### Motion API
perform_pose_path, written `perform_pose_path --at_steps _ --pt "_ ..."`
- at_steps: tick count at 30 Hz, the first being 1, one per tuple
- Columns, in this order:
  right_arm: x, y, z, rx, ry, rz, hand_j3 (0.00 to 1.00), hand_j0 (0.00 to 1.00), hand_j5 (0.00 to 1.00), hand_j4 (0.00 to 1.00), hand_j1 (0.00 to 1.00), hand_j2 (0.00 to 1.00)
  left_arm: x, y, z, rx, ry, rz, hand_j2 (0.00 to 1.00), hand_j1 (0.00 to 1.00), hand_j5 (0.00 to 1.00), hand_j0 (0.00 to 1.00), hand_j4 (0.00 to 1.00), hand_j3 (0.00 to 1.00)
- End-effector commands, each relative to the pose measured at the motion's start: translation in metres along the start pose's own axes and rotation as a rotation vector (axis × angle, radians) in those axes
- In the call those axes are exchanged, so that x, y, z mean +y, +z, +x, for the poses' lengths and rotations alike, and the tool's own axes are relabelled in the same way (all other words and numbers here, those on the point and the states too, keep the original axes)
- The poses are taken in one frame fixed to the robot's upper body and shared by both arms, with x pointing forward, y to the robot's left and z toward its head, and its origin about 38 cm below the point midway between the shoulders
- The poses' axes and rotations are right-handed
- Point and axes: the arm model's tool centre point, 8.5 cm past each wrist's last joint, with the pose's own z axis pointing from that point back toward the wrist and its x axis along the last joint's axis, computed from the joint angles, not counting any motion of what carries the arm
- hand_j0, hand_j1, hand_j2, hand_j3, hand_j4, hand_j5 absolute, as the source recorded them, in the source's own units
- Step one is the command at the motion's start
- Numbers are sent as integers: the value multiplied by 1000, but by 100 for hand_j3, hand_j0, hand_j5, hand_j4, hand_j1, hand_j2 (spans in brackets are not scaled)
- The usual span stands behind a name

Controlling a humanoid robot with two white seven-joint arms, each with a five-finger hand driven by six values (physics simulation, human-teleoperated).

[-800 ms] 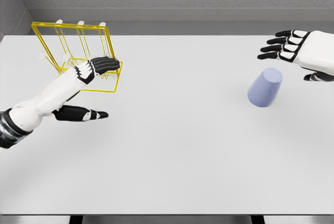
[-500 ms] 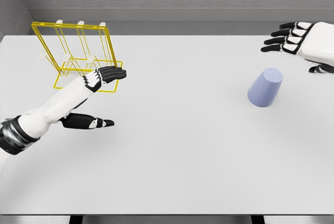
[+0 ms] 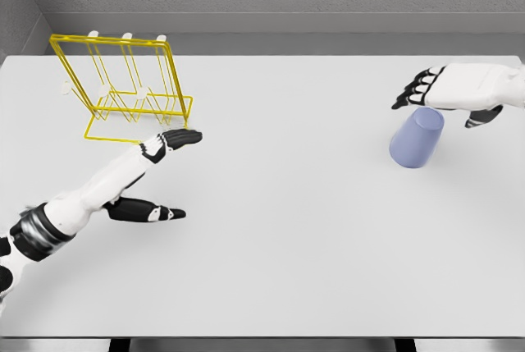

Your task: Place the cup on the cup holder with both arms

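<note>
A pale blue cup (image 3: 416, 138) stands upside down on the white table (image 3: 279, 229) at the right. My right hand (image 3: 432, 91) hovers just above and behind it, palm down, fingers spread, holding nothing. The yellow wire cup holder (image 3: 123, 85) stands at the back left with white-tipped pegs. My left hand (image 3: 164, 173) is in front of the holder, apart from it, fingers stretched out flat and thumb lower, holding nothing.
A grey wall runs along the table's far edge. The table's front edge lies at the bottom of the view.
The left hand has drawn back from the holder toward the front and right. The right hand has come down and left, turning palm-down over the cup.
</note>
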Motion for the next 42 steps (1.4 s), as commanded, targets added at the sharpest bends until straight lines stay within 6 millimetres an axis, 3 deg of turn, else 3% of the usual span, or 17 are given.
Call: perform_pose_path --at_steps 1,5,8,11,15,29,33,42 --pt "2 -10 0 8 14 20 99 99 99 99 99 99 -19 1 0 0 100 -19 100 100 100 100 100 100" --pt "8 -24 9 -21 26 46 99 99 99 99 99 99 -14 -1 16 -69 312 -17 100 100 100 100 100 100" --pt "11 -29 14 -35 37 65 99 99 99 99 99 99 -10 -1 17 -91 421 1 100 100 100 100 100 100" --pt "14 -35 17 -43 42 77 98 98 98 98 98 98 -8 -4 2 49 556 -7 100 100 100 100 100 100" --pt "14 -37 18 -43 51 81 91 91 91 91 91 91 -25 -4 -13 220 657 -56 100 100 100 100 100 100" --pt "19 -37 12 -9 83 117 79 79 79 79 79 79 -52 -17 -25 296 760 -40 100 100 100 100 100 100" --pt "18 -37 13 -10 86 114 70 70 70 70 70 70 -50 -21 -29 314 769 -31 100 100 100 100 100 100" --pt "12 -32 13 -9 96 101 64 64 64 64 64 64 -55 -24 -40 358 790 -21 100 100 100 100 100 100"
